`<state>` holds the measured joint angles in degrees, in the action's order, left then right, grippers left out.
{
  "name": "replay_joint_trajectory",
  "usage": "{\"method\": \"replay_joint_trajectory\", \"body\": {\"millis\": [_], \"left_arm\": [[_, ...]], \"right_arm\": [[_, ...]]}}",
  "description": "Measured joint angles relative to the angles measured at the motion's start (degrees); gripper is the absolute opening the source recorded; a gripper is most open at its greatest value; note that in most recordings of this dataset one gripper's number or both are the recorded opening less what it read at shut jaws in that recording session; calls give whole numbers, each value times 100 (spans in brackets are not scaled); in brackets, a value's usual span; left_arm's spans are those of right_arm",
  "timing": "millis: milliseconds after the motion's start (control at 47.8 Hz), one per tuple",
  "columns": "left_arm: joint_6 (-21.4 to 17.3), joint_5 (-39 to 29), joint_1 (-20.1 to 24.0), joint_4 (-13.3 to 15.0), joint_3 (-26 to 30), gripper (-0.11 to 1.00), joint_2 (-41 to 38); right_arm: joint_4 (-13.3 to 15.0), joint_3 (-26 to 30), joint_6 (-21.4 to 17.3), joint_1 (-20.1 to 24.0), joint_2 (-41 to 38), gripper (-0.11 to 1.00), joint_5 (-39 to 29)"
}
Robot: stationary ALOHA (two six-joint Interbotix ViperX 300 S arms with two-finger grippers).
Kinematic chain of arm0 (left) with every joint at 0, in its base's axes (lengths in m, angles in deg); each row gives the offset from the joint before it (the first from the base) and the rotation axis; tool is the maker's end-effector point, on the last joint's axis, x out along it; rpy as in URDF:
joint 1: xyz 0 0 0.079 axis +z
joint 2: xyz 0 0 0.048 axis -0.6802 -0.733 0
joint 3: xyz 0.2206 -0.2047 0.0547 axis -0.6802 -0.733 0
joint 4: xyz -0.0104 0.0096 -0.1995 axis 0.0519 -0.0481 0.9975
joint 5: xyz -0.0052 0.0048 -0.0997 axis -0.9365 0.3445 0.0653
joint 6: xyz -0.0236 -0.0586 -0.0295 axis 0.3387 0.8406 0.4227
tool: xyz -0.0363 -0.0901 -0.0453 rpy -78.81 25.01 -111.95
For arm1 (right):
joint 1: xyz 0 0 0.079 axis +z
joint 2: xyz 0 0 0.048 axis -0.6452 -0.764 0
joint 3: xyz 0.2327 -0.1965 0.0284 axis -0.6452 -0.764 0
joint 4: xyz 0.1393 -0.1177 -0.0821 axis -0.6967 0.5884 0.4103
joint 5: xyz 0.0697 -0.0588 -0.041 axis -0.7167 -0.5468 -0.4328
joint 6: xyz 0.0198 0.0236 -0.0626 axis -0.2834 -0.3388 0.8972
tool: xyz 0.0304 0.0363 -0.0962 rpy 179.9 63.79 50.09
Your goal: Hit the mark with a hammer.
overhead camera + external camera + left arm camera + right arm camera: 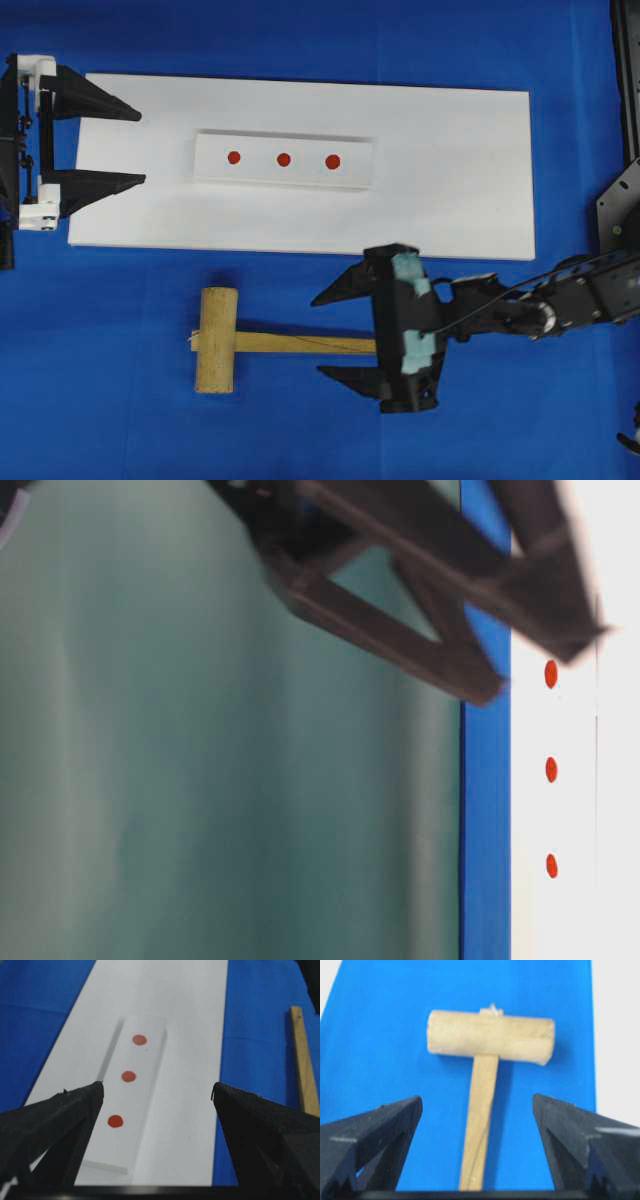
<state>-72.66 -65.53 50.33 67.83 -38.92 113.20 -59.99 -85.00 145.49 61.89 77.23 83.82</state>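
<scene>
hammer (232,341) on cloth, right tool (333,334) open

Your hammer (235,342) lies flat on the blue cloth, just below the white board's near edge. It's light wood w/ a thick cylindrical head at left, set crosswise to the slim squared handle, which runs right. Your mark (283,159) is a small round red dot, ctr of 3 in a row on a white strip, mid-board, well apart from the hammer head.
</scene>
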Motion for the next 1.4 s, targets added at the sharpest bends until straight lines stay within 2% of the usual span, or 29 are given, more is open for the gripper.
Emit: {"method": "replay_joint_trajectory", "body": {"millis": [167,356,523,669,879,1402], "left_arm": [[-9,0,0,0,-9,88,0],[-26,0,-9,0,-9,88,0],[-26,0,-9,0,-9,88,0],[-26,0,-9,0,-9,88,0],[-53,0,-9,0,-35,88,79],[-97,0,-18,0,-598,88,1274]], "right_arm": [[0,-264,53,-308,211,82,70],[0,-545,246,-1002,519,82,53],[9,-791,563,-1758,800,82,-211],[9,-879,896,-2118,1134,82,-483],[9,-1239,1283,-2268,1872,82,-527],[-132,-3006,1292,-2276,4474,82,-598]]}}
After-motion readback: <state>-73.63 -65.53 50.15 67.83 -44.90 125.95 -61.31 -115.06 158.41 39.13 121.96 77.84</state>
